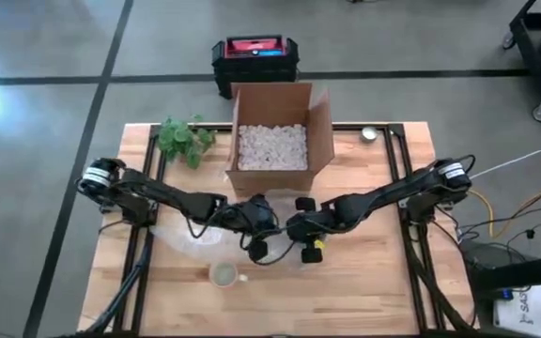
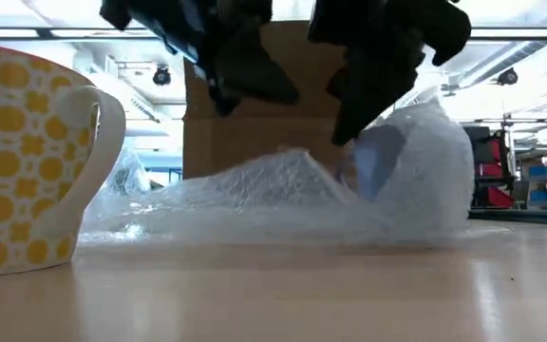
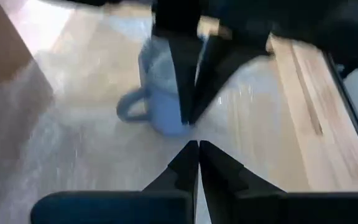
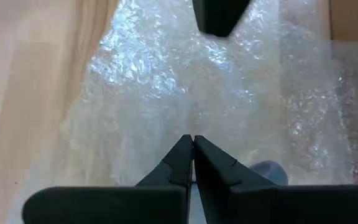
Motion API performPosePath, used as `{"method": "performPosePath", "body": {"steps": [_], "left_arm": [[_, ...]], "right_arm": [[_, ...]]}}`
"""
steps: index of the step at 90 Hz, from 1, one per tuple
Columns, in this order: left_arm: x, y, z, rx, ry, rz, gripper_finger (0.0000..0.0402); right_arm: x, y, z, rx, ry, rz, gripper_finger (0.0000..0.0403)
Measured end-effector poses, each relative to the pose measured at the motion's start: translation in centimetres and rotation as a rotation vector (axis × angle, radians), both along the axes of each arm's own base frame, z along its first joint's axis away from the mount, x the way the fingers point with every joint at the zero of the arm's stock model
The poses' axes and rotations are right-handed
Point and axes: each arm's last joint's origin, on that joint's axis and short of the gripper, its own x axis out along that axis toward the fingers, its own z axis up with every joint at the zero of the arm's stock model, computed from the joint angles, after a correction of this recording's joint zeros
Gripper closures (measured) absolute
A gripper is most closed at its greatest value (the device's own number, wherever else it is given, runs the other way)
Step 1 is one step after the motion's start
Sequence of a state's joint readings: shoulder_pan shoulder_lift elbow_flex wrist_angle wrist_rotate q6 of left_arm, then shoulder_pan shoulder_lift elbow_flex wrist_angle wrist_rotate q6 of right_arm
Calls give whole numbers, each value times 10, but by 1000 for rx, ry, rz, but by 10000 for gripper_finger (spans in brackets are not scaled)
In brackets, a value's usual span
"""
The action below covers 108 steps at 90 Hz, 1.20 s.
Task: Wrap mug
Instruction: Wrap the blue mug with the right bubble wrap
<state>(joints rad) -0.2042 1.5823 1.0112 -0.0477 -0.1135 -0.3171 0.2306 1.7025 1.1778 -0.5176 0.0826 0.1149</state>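
Mid-table, the pale blue ceramic mug (image 3: 160, 93) sits on the clear bubble-wrap sheet (image 4: 185, 93), between the two grippers. Right gripper (image 4: 193, 140) pinches a raised wrap edge, fingers closed on the film; left gripper (image 3: 198, 144) is closed too (on wrap or nothing, unclear). Mug partly veiled; the wrap's edges are hard to trace.

Both arms are dark, nearly black, built of slim links with rounded joints. Each shoulder carries a silver-grey round cap, at the left arm (image 1: 148, 192) and the right arm (image 1: 393, 194). Black cables loop along the links. The left gripper (image 3: 198, 146) and right gripper (image 4: 193, 140) have matte black fingers tapering to wedge-shaped tips.
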Motion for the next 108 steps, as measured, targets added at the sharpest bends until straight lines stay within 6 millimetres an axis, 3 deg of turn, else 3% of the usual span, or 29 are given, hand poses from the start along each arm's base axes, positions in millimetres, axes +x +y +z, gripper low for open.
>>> {"method": "performPosePath", "body": {"steps": [23,46,66,84,108], "left_arm": [[-17,2,2,-29,108,35,400],[-17,4,0,-79,119,83,387],[-16,13,-1,-125,133,149,299],[-28,19,-12,-108,284,266,211],[-32,25,-35,-139,378,420,180]], "right_arm": [[1,0,2,7,-27,9,401],[1,0,2,-3,-28,36,400],[1,0,2,-14,-28,60,400],[1,0,3,-16,-29,64,400],[1,1,3,-46,-31,123,400]]}}
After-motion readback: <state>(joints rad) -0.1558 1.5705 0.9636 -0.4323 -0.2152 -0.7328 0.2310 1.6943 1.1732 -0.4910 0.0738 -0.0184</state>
